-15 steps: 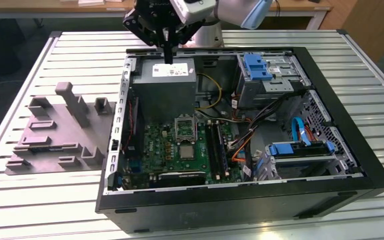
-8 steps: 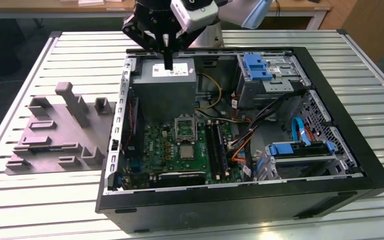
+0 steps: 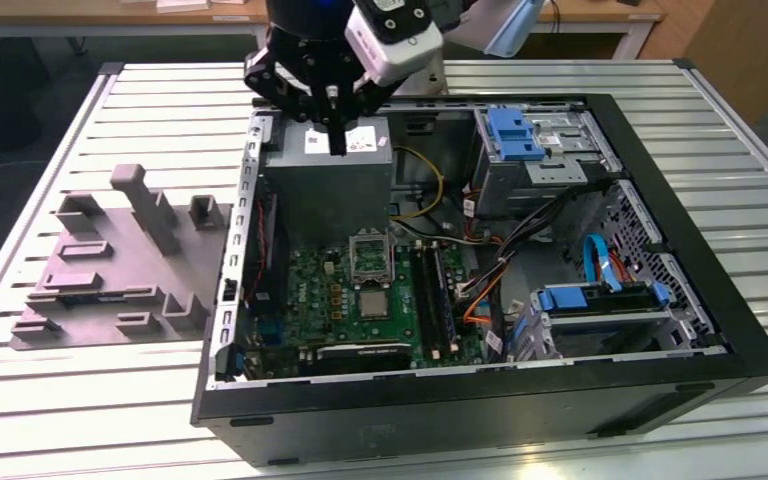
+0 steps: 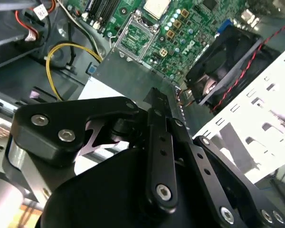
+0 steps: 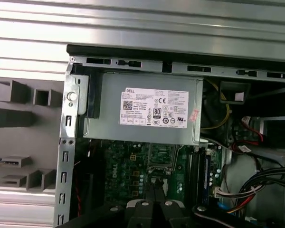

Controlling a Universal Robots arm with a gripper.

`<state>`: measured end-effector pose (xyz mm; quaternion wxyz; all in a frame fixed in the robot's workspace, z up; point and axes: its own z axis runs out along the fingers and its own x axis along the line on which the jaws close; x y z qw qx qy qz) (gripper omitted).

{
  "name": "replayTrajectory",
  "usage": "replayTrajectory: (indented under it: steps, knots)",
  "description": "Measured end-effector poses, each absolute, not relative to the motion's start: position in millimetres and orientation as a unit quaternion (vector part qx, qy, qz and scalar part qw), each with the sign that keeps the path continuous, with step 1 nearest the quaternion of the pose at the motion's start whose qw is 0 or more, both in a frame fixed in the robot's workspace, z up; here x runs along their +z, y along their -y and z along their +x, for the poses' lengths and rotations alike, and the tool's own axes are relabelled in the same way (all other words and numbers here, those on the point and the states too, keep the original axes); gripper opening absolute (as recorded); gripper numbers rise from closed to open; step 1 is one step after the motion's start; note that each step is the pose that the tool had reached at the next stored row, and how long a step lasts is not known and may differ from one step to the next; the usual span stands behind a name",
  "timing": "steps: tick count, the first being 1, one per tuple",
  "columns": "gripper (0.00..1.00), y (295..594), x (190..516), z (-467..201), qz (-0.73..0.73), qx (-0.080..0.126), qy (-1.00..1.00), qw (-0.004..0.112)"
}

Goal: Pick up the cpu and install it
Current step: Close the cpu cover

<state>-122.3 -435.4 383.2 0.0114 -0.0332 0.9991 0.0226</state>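
The cpu (image 3: 375,303), a small silvery square with a pale rim, lies flat on the green motherboard (image 3: 317,300) inside the open computer case. It sits just past the metal-framed socket (image 3: 369,250), on the side away from the power supply. In the second wrist view the cpu (image 4: 156,6) shows beyond the socket (image 4: 133,35). My gripper (image 3: 339,146) hangs above the grey power supply box (image 3: 331,190), well short of the cpu. Its dark fingers are shut together with nothing between them. In the first wrist view the gripper (image 5: 157,189) points toward the socket (image 5: 161,154).
The black case (image 3: 491,400) lies on its side on a slatted metal table (image 3: 77,420). A grey plastic tray (image 3: 104,270) with raised blocks lies at the exterior view's left. Drive bays with blue clips (image 3: 515,135), cable bundles (image 3: 531,240) and a fan (image 4: 228,61) crowd the case.
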Motion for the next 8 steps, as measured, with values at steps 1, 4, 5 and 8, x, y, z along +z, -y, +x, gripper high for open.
replayTrajectory:
  steps: [1,4,5,8]
  knots:
    - [0.11,435.4,381.7,-122.2,-0.043,0.023,-0.999,0.011]
    - [0.11,435.4,377.8,-122.2,-0.07,0.023,-0.997,0.011]
    - [0.11,435.4,376.5,-122.2,-0.079,0.023,-0.997,0.01]
    - [0.11,435.4,372.7,-122.2,-0.106,0.023,-0.994,0.01]
